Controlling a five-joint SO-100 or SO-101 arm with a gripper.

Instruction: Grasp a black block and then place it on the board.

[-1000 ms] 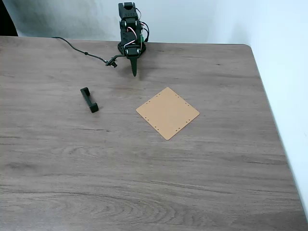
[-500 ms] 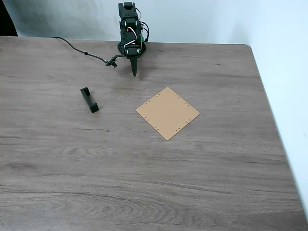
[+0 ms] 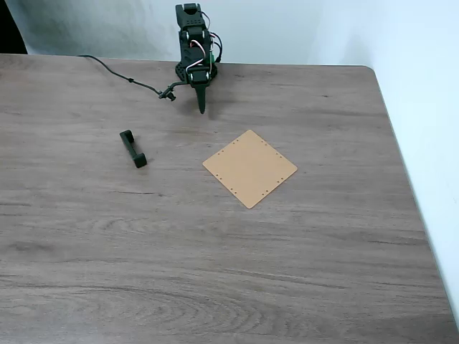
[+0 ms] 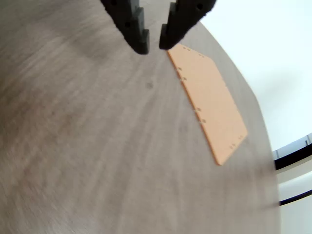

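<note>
From the fixed view I see my arm folded up at the top centre of the frame, its tool (image 3: 201,107) pointing down near the back of the counter (image 3: 215,272), and in the wrist view the two fingers (image 4: 138,34) stand a narrow gap apart with nothing between them. The black block (image 3: 133,148) lies flat on the counter in the upper left part of the fixed view, well apart from the tool and well apart from the board (image 3: 249,168), which sits near the middle, turned like a diamond. The wrist view shows the board (image 4: 209,102) at the upper right but not the block, so my first worry is aiming: I would be swinging toward something the wrist camera cannot check yet. The block lies slanted, so if I do not turn the tool to straddle its thin middle, the fingers may land on a raised end and knock it away. The gap as it stands looks too tight; I judge it must widen before descending, or the tips will push the block along the counter. The cable (image 3: 122,75) trailing at upper left could also snag.
</note>
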